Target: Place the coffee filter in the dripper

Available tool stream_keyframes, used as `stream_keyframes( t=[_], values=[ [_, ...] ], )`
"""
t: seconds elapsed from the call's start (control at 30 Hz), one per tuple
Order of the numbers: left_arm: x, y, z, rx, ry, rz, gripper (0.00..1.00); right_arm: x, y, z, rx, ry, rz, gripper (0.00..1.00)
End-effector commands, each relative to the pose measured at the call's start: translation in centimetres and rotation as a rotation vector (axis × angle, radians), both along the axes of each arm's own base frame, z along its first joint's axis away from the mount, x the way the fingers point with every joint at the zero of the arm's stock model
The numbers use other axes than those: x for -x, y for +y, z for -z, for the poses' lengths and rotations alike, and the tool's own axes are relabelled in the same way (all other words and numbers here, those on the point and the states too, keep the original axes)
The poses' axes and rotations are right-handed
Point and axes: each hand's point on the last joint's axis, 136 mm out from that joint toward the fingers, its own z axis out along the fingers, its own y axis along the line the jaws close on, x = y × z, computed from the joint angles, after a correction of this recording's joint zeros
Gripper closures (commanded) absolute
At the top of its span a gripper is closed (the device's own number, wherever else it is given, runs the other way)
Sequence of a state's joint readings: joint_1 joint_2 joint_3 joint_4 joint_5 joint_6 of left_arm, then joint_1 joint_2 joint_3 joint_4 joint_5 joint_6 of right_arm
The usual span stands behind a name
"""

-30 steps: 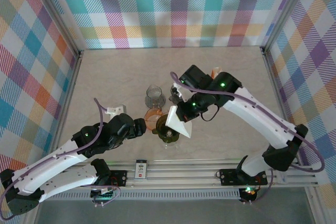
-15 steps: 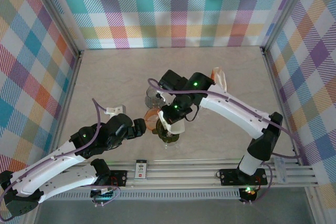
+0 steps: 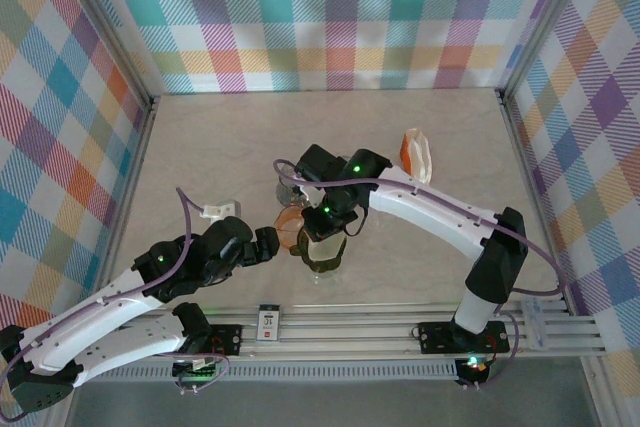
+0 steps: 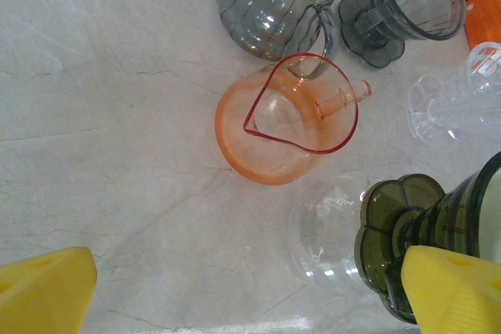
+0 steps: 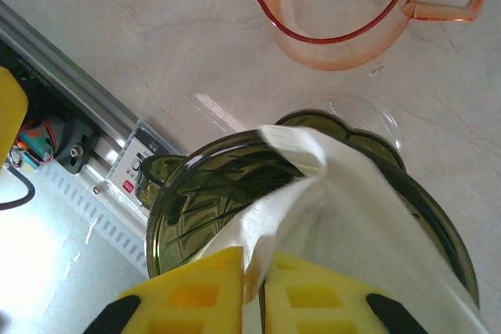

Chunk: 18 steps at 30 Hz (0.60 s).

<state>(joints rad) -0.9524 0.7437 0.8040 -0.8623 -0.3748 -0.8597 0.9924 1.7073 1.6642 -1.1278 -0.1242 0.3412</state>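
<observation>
In one green dripper (image 5: pixel 207 189) sits one white filter (image 5: pixel 352 217).

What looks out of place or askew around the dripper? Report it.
The coffee filter sits lopsided in the green dripper: pressed to one side, creased rather than spread open, a corner above the rim, its edge held in the right pincer. Nothing looks spilled or broken.
</observation>
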Motion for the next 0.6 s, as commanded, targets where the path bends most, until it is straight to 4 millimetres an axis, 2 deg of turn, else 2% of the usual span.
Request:
stream_keyframes(
  t=[0.0,0.17,0.3,0.4,0.5,0.57],
  values=[
    [-0.2,-0.7,-1.7,0.046,-0.030,0.019,0.00,0.1,0.6,-1.4,-0.065,-0.026,0.004,0.79],
    [-0.2,-1.0,-2.4,0.056,-0.036,0.026,0.00,0.1,0.1,-3.6,-0.126,-0.079,0.017,0.62],
    [-0.4,-1.9,-3.4,0.078,-0.054,0.063,0.00,0.2,-0.6,-5.7,-0.181,-0.130,0.033,0.40],
    [-0.5,-3.6,-4.1,0.097,-0.053,0.129,0.00,-0.1,-1.9,-6.4,-0.181,-0.181,0.069,0.29],
    [-0.7,-5.8,-4.3,0.114,-0.031,0.201,0.01,-0.6,-3.6,-6.2,-0.157,-0.225,0.123,0.24],
    [-0.8,-7.4,-4.5,0.135,-0.021,0.246,0.06,-1.0,-4.8,-5.7,-0.138,-0.239,0.168,0.22]
  ],
)
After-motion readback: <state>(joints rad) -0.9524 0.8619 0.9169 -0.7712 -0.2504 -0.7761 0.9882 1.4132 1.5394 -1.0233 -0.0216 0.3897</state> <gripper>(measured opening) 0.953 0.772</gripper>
